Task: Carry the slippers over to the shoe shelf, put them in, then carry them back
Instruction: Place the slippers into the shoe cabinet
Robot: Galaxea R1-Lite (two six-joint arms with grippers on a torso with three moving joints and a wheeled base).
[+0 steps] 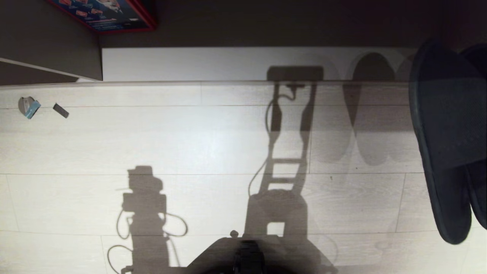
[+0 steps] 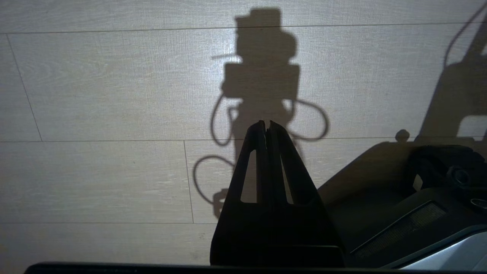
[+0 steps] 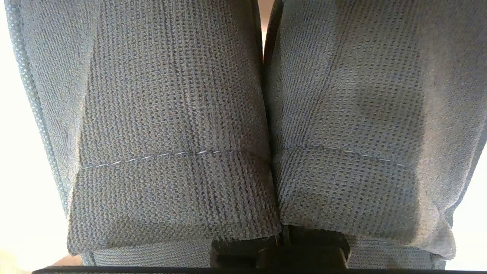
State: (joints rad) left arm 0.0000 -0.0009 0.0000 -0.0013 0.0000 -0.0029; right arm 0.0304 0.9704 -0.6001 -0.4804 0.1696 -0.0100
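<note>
From the head camera I look down on a pale plank floor [image 1: 159, 137]. At far left, near the top edge, a grey-brown cabinet panel [image 1: 49, 42] stands beside a red-edged box [image 1: 106, 15] printed in blue. Below them, two small scraps lie on the planks: a blue-and-grey piece [image 1: 28, 107] and, just beside it, a dark strip [image 1: 61, 110].

A pale base board [image 1: 228, 64] runs across the top of the floor under a dark recess; this looks like the foot of the shelf [image 1: 266, 23], though I cannot make out its interior.

Moving right, my robot's shadows fall across the planks: one arm's shadow at centre-left, a taller one at centre. The dark top of the base [image 1: 247, 255] shows at the bottom edge.

In the left wrist camera, my left end effector [image 2: 266, 123] hangs over bare floor with its fingers pressed together and nothing between them. The base's dark body [image 2: 418, 213] sits beside it.

At far right of the head camera, the slippers [image 1: 445, 144] hang in the air, side by side and upright, well above the floor and close to the camera. Their shadows fall on the planks and base board to their left.

The right wrist camera is filled by the two straps [image 3: 171, 114], knitted grey-blue fabric touching along the middle. My right end effector [image 3: 281, 243] is clenched on the slippers where the two meet; only its dark tip shows at the frame edge.
</note>
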